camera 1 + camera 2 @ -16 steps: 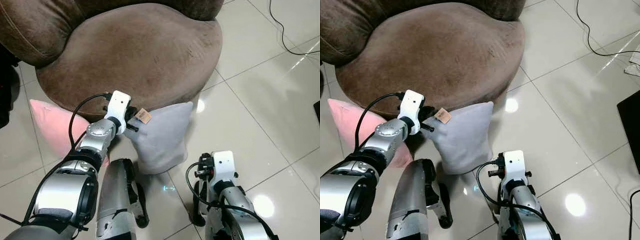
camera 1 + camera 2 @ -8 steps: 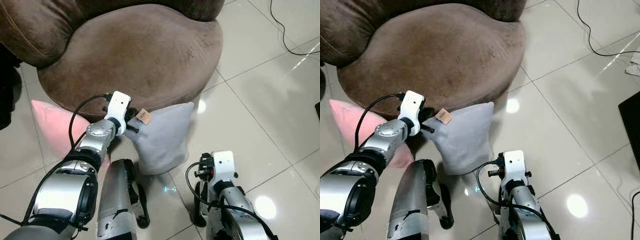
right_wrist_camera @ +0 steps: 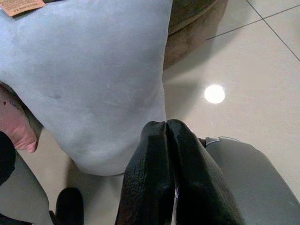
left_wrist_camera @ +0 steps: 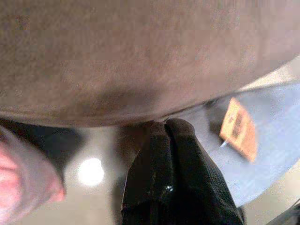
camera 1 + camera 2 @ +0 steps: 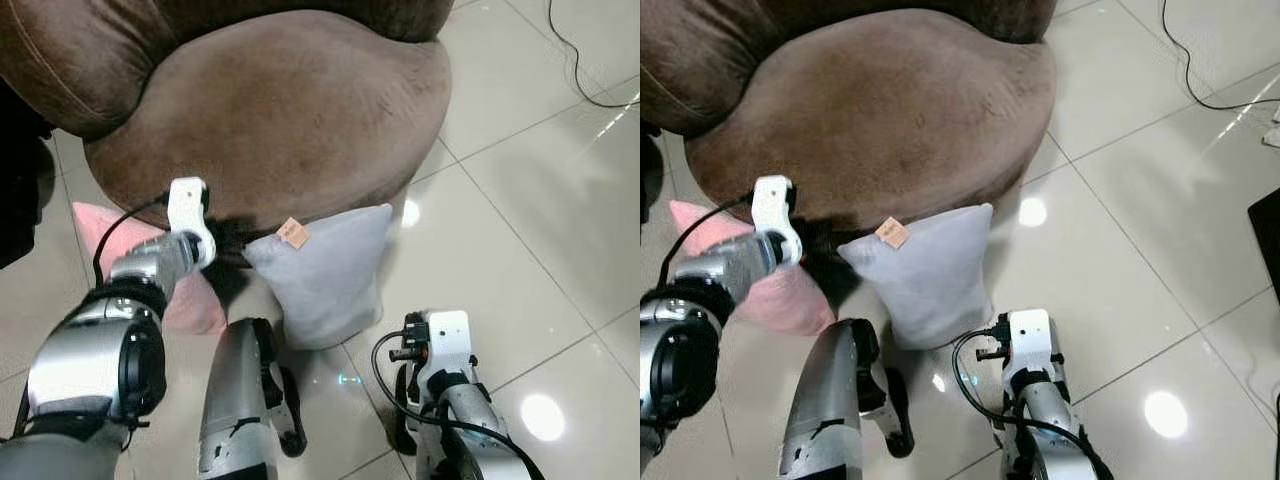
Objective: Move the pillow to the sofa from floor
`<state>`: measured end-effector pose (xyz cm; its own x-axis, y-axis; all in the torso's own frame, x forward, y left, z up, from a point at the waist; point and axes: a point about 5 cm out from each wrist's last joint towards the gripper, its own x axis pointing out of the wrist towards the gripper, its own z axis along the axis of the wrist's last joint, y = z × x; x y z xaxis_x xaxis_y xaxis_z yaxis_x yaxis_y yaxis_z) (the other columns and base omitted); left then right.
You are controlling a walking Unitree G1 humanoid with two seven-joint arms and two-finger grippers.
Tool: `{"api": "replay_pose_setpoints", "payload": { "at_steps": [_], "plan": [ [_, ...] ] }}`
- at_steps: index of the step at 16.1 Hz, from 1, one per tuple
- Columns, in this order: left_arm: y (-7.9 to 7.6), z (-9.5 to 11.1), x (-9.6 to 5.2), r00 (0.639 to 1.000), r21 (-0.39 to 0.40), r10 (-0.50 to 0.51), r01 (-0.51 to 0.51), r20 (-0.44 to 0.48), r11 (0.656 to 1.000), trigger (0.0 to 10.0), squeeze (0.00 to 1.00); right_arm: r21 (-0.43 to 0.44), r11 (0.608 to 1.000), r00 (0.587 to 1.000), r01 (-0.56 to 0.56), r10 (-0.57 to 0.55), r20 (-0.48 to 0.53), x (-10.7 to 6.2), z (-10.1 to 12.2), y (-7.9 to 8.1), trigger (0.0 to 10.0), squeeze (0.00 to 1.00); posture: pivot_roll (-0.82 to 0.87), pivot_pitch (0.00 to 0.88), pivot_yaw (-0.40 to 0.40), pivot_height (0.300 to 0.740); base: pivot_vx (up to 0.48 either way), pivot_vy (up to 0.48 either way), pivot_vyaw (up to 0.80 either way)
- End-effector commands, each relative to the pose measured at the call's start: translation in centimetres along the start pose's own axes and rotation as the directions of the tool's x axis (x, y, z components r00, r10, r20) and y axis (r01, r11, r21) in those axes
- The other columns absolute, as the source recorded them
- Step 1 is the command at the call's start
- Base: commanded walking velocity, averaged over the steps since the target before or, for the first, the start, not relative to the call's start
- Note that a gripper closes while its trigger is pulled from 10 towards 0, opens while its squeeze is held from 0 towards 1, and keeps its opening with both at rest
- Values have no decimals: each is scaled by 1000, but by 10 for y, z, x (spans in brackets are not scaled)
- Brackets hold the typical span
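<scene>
A grey pillow (image 5: 325,275) stands on edge on the tiled floor (image 5: 520,220), leaning against the front of a brown sofa (image 5: 270,110), in the left eye view. A small tan tag (image 5: 292,233) sticks up at its upper corner. The left end effector (image 5: 232,245) reaches low between the sofa front and that corner, just beside the cloth. A pink pillow (image 5: 190,300) lies on the floor beside the grey one, partly behind the left arm. The right end effector cannot be made out here, its wrist hanging low near the robot's leg (image 5: 240,400).

The right eye view shows the same layout, with a black cable (image 5: 1200,70) trailing across the tiles well apart from the pillows.

In the left wrist view the left end effector (image 4: 168,129) is clenched with nothing between its fingers, its tips near the tagged corner and under the sofa's bulge.

In the right wrist view the right end effector (image 3: 166,129) is likewise clenched and empty, hanging near the grey pillow's lower edge.

The pillow looks light, soft and easily squashed; a pinch on the tagged corner or the top seam should hold. The sofa's overhang crowds that corner, and the pink pillow sits close on the left.
</scene>
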<state>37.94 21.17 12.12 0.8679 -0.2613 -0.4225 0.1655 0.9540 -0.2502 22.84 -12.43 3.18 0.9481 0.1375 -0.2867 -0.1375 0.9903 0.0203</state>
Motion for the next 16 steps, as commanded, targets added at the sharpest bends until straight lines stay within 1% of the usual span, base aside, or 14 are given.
{"api": "replay_pose_setpoints", "payload": {
  "at_steps": [1,2,3,4,6,7,8,9,10,11,13,14,15,16],
  "plan": [
    [6,-8,-2,999,-19,28,-29,-32,999,10000,0,7,1000,999,6,-5,-52,-7,-13,3,10000,0,-238,340,136,569,0,0,0],
    [9,3,-2,994,166,108,-109,13,980,10000,0,9,1000,999,12,-11,-50,-7,-13,3,10000,0,-240,340,140,569,0,0,0],
    [14,18,-5,966,459,234,-259,112,850,10000,0,10,1000,999,16,-15,-50,-8,-13,2,10000,0,-236,336,138,569,0,0,0],
    [7,47,-9,899,630,246,-430,361,647,10000,0,9,1000,999,20,-19,-50,-8,-14,1,10000,0,-237,336,138,569,0,0,0],
    [-9,77,-17,790,607,163,-569,592,555,10000,0,8,1000,998,23,-23,-54,-9,-15,0,10000,0,-237,329,131,569,0,0,0],
    [-13,82,-19,755,600,135,-604,642,524,10000,0,7,1000,998,23,-23,-56,-9,-15,0,10000,0,-236,327,128,569,0,0,0],
    [-21,85,-21,713,618,72,-649,697,443,10000,0,5,1000,998,23,-22,-59,-9,-16,-1,10000,0,-234,323,123,569,0,0,0],
    [-25,86,-22,701,632,38,-663,712,401,10000,0,4,1000,998,22,-22,-61,-9,-16,-1,10000,0,-234,323,123,569,0,0,0],
    [-40,87,-25,630,640,-119,-736,767,221,10000,0,2,1000,998,21,-21,-63,-9,-17,-2,10000,0,-232,318,120,569,0,0,0],
    [-50,85,-28,577,613,-234,-780,783,129,10000,0,0,1000,998,21,-21,-63,-9,-17,-3,10000,0,-232,318,119,569,0,0,0],
    [-63,82,-31,529,596,-362,-797,767,100,10000,0,-2,1000,998,20,-20,-66,-9,-17,-4,10000,0,-226,319,115,569,0,0,0],
    [-67,82,-33,506,590,-386,-796,772,136,10000,0,-4,1000,998,18,-18,-67,-8,-17,-5,10000,0,-224,318,112,569,0,0,0],
    [-57,81,-27,578,626,-242,-725,779,286,10000,1000,-7,1000,998,13,-13,-67,-7,-17,-4,10000,0,-219,319,109,569,0,0,0],
    [-41,70,-16,695,602,-35,-594,718,534,10000,1000,-9,1000,998,9,-9,-67,-6,-16,-4,10000,0,-216,319,107,569,0,0,0]
  ]
}}
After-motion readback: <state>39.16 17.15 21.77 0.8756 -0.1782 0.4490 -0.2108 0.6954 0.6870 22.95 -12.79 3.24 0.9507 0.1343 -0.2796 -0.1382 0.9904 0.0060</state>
